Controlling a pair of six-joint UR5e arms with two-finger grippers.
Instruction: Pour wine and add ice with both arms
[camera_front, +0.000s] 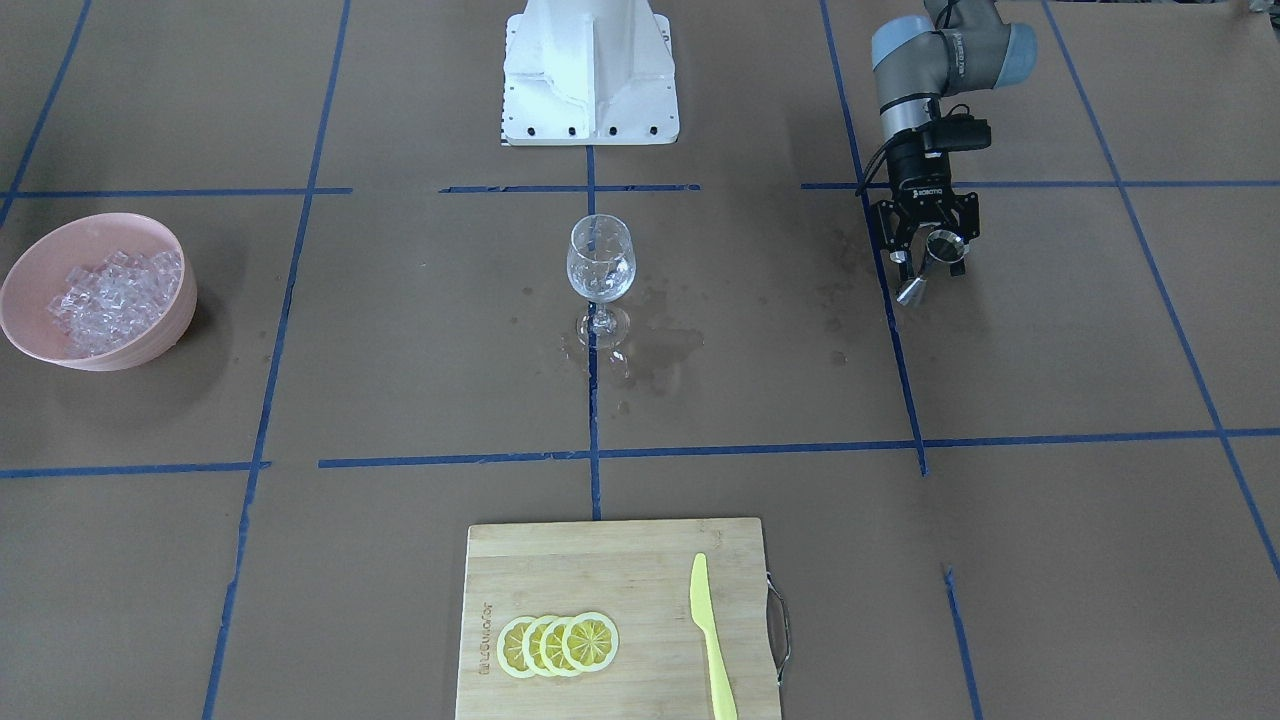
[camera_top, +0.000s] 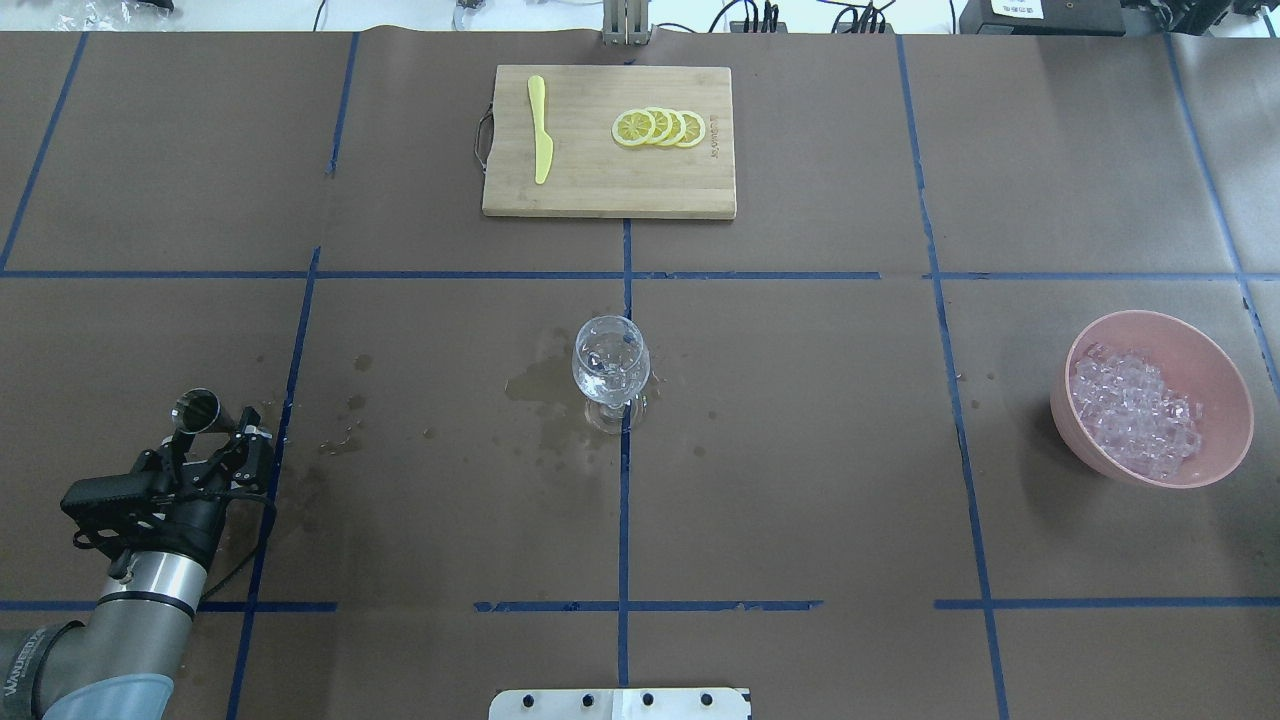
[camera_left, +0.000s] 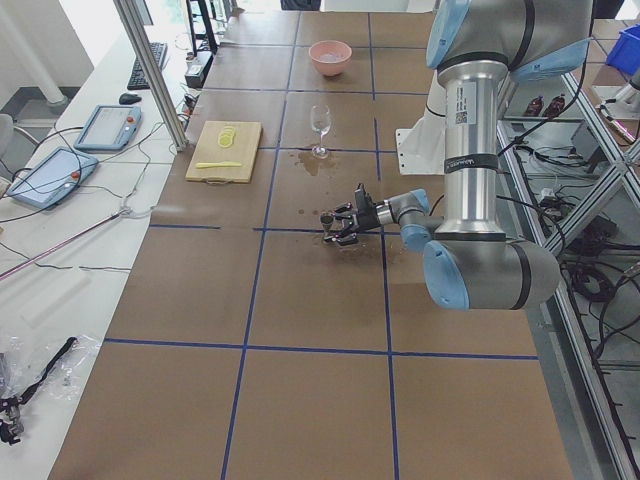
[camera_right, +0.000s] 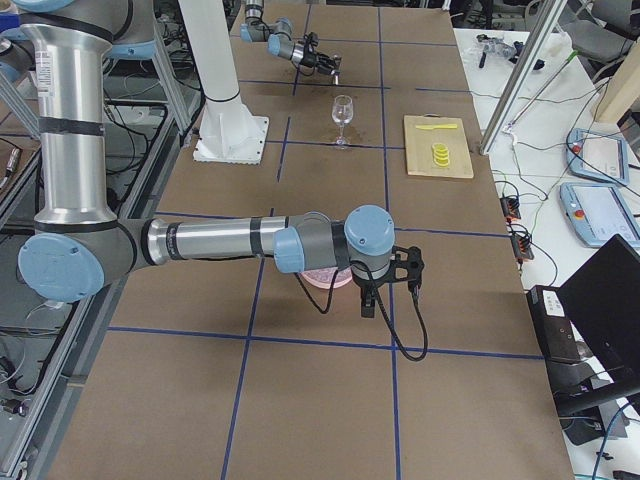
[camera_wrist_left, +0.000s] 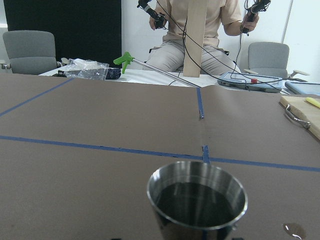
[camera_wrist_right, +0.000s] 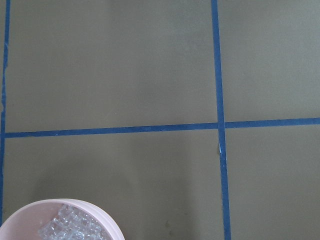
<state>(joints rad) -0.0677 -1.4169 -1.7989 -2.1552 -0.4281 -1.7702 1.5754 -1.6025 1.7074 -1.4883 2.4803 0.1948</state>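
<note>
My left end effector (camera_top: 222, 440) is closing on a steel cup (camera_top: 197, 408) holding the wine (camera_wrist_left: 195, 206), well left of the wine glass (camera_top: 610, 365), so I judge the pour not yet done. The ice (camera_top: 1135, 410) lies in the pink bowl (camera_top: 1215, 365) far right of the glass. My right end effector (camera_right: 385, 290) there is open.

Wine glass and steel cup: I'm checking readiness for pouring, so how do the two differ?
The clear stemmed wine glass stands upright and untouched in the middle of the brown paper-covered table. The small shiny steel cup is between the left tool's open fingers, off to the robot's left. The glass is see-through, the cup opaque metal. The cup visibly holds liquid; the glass's contents cannot be told. Both are open-topped vessels.
</note>
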